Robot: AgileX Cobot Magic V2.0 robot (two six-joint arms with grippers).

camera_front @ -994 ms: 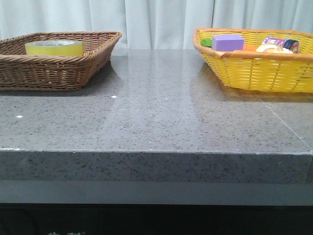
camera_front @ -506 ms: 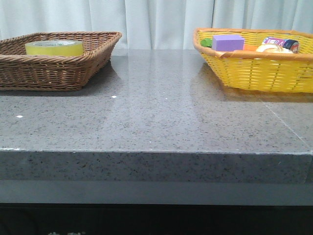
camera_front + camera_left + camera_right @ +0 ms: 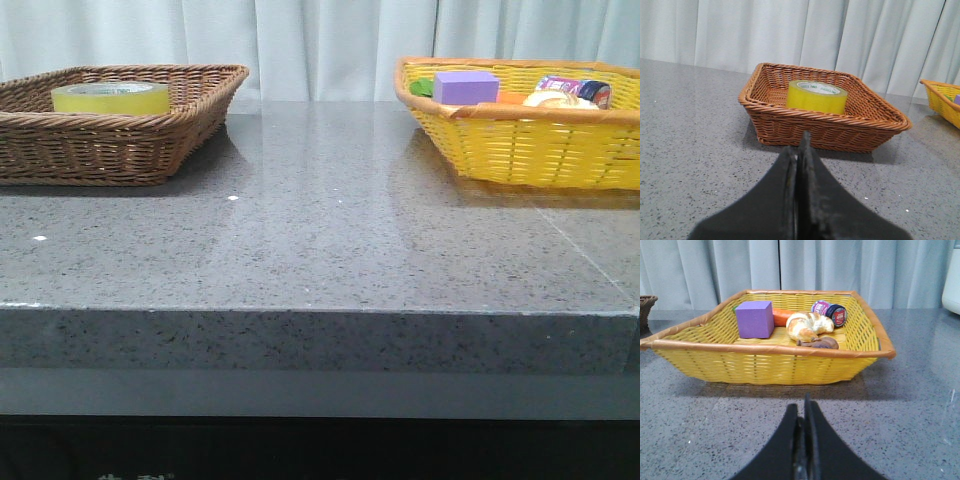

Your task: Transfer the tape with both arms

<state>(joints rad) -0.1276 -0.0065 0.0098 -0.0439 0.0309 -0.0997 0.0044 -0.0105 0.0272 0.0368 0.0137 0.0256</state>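
The yellow-green tape roll (image 3: 110, 97) lies flat inside a brown wicker basket (image 3: 150, 140) at the far left of the grey table. It also shows in the left wrist view (image 3: 816, 96). My left gripper (image 3: 799, 150) is shut and empty, low over the table, a short way in front of that basket (image 3: 830, 132). My right gripper (image 3: 802, 407) is shut and empty, low over the table in front of the yellow basket (image 3: 770, 362). Neither gripper shows in the front view.
The yellow basket (image 3: 530, 150) at the far right holds a purple block (image 3: 465, 87), an orange piece, a croissant (image 3: 807, 325), a small can (image 3: 830, 312) and a dark item. White curtains hang behind the table. The table's front edge runs across the front view.
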